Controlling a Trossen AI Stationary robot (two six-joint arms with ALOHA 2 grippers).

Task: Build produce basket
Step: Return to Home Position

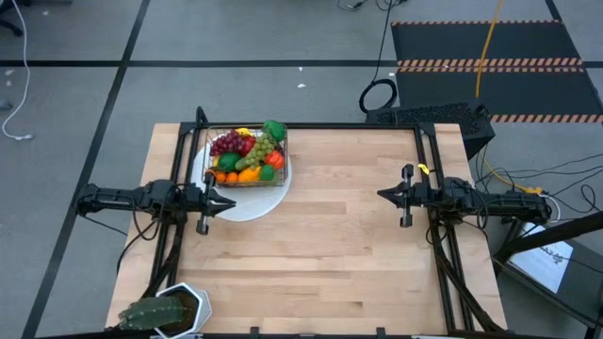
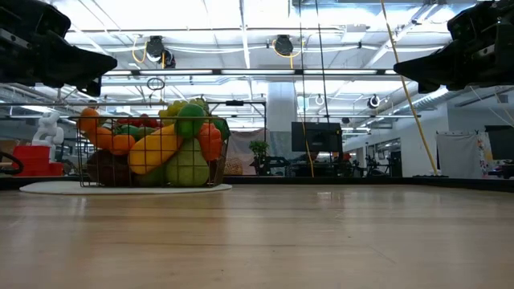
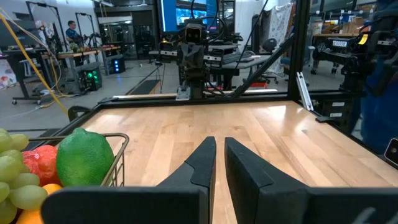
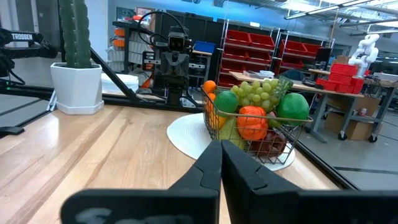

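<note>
Load: dark wire-grid basket [image 1: 247, 185], heaped with toy produce [image 1: 248, 153], on round white plate [image 1: 240, 202].
Left end effector [image 1: 229, 201]: beside basket — closed, empty.
Right end effector [image 1: 382, 195]: well apart, closed; I judge both parked.

The basket [image 1: 209, 155], a small rectangle of thin dark wire grid, stands upright left of centre in the upper half of the high view, heaped full. The produce [image 1: 247, 162] rises above its rim. Purple grapes [image 1: 226, 143] lie at the left, green grapes [image 1: 260, 148] are draped across the middle, and a lime [image 1: 274, 129] sits at the upper right corner. A bit of yellow banana [image 1: 243, 132] shows at the top edge, with orange and green pieces along the lower edge. In the low view the basket sits at left. Through its see-through side show a long yellow piece [image 2: 151, 150], a green pear [image 2: 188, 168] and an orange-red piece [image 2: 209, 141].
</note>
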